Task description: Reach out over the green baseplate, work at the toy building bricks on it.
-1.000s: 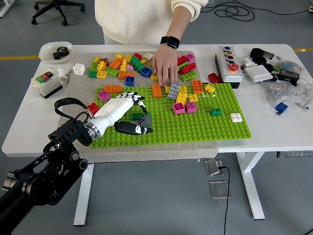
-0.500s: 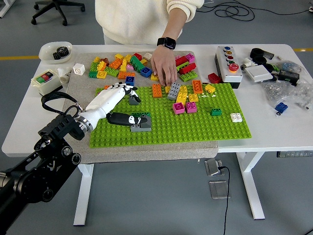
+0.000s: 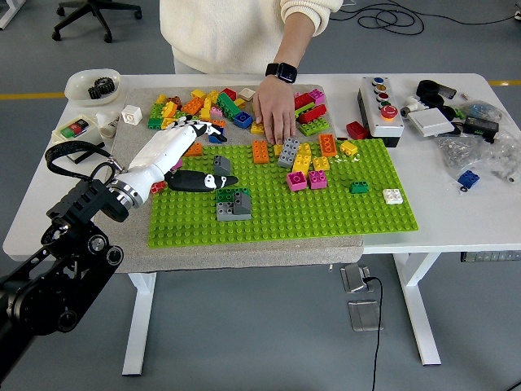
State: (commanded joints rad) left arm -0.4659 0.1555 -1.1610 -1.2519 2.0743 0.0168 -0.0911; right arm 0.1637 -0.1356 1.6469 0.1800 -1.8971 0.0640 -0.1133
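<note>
The flat green studded baseplate point(image 3: 326, 208) lies on a grey mat point(image 3: 130, 147) on the white bench point(image 3: 456, 212), its near edge close to the mat's near edge. The robot's left hand point(image 3: 175, 151), white-shelled with black fingertips, now hovers over the baseplate's far-left corner; half a second ago it was lower over the plate, and a second ago it lay over the small stack of grey and dark green bricks point(image 3: 233, 204). That stack now stands clear on the left half of the plate, with a single grey brick point(image 3: 221, 164) just beyond it. The hand's fingers are spread and loose, the black thumb point(image 3: 199, 181) stretched toward the stack without touching it, and they hold nothing. The right arm does not show.

At the far side a person in a cream sweater and black wristwatch rests a hand point(image 3: 277, 110) on the bricks at the plate's far edge, much as before. Loose coloured bricks point(image 3: 195, 106) are piled on the mat beyond the plate, toward the bench's far-left corner.
</note>
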